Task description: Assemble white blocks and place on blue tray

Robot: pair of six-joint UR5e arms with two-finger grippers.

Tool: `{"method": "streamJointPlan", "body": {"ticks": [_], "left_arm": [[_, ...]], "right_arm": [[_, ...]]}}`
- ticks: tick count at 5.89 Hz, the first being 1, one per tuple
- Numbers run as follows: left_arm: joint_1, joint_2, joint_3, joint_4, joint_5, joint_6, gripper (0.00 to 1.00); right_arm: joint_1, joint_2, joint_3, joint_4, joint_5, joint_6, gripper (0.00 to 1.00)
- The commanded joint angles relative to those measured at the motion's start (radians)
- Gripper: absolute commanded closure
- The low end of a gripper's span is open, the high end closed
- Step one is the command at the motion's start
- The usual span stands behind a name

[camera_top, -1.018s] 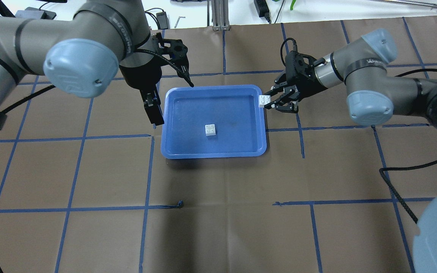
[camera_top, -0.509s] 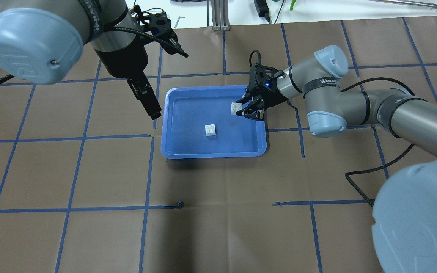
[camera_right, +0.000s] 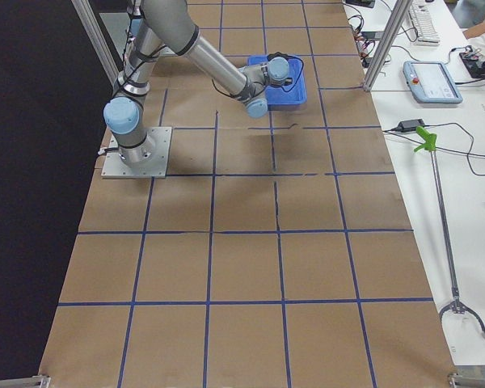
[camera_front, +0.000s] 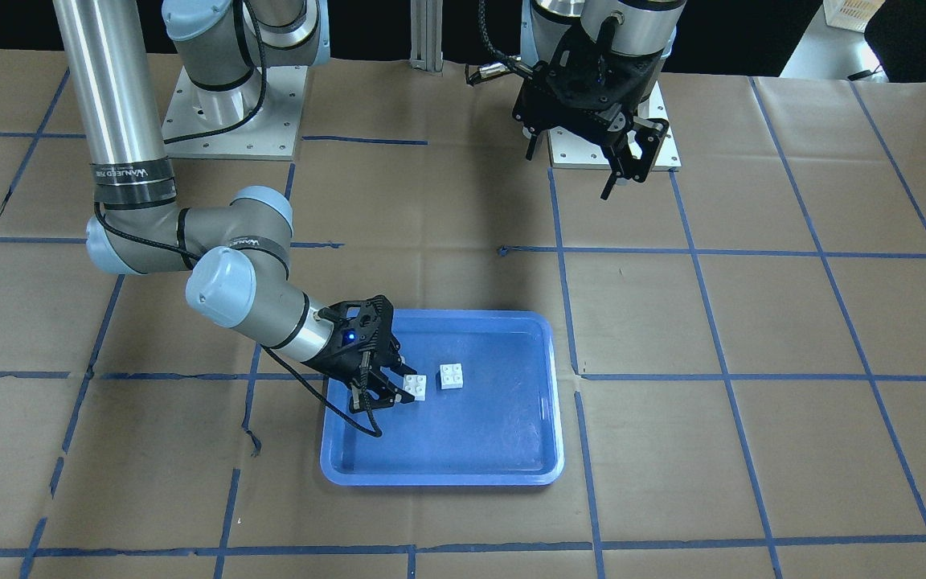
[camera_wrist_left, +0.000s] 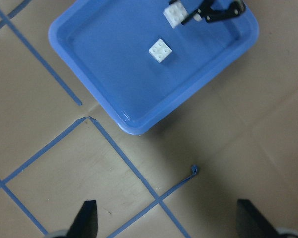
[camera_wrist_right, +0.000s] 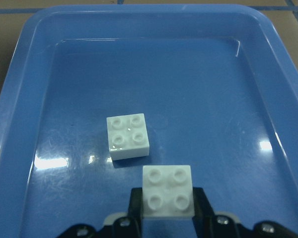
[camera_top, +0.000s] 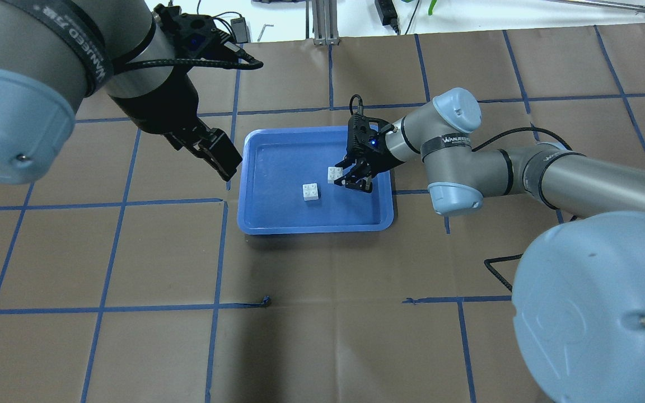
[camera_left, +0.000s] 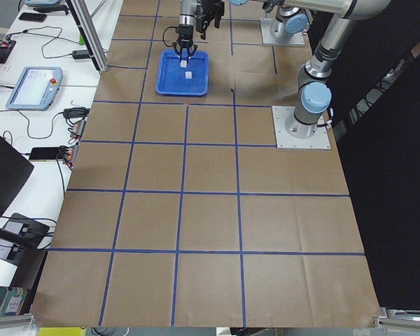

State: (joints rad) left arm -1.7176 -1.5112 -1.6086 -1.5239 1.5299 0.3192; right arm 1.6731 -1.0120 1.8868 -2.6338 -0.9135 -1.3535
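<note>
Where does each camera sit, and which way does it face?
Front-facing: across the table, facing the robot; both bases, left gripper, right gripper over tray.
Overhead: behind the robot, looking down; both arms.
Exterior left: table's left end; left arm nearer.
Exterior right: right end; right arm nearer.
Left wrist: high, looking down at tray; own fingertips.
Right wrist: low over tray; fingers gripping held brick.
Both wrists see the loose brick.

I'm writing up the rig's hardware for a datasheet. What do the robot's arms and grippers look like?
Left arm and right arm: silver-grey tubes, pale-blue round joint caps, black lettered bands. Left gripper and right gripper: black, skeletal, two-fingered. Black cables run along both arms; a blue light shows at the right wrist.
</note>
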Motion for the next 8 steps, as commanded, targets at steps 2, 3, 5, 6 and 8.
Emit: {"method": "streamJointPlan", "body": {"ticks": [2, 3, 5, 6, 8], "left_arm": [[0.007, 0.013, -0.001, 0.154, 0.007, -0.418, 0.01], [0.032, 0.006, 0.009, 0.137, 0.016, -0.426, 0.0], [0.055, 0.006, 0.067, -0.034, 0.016, -0.443, 0.0], [0.059, 0.009, 0.071, -0.039, 0.016, -0.445, 0.0], [0.088, 0.011, 0.072, -0.027, 0.015, -0.43, 0.0]], "right_arm": [[0.034, 0.022, 0.002, -0.015, -0.013, 0.017, 0.69], [0.039, 0.024, 0.002, -0.021, -0.012, 0.034, 0.69], [0.039, 0.023, 0.002, -0.032, -0.012, 0.039, 0.69], [0.039, 0.021, 0.005, -0.031, -0.012, 0.054, 0.69], [0.04, 0.019, 0.015, -0.029, -0.012, 0.057, 0.69]]}}
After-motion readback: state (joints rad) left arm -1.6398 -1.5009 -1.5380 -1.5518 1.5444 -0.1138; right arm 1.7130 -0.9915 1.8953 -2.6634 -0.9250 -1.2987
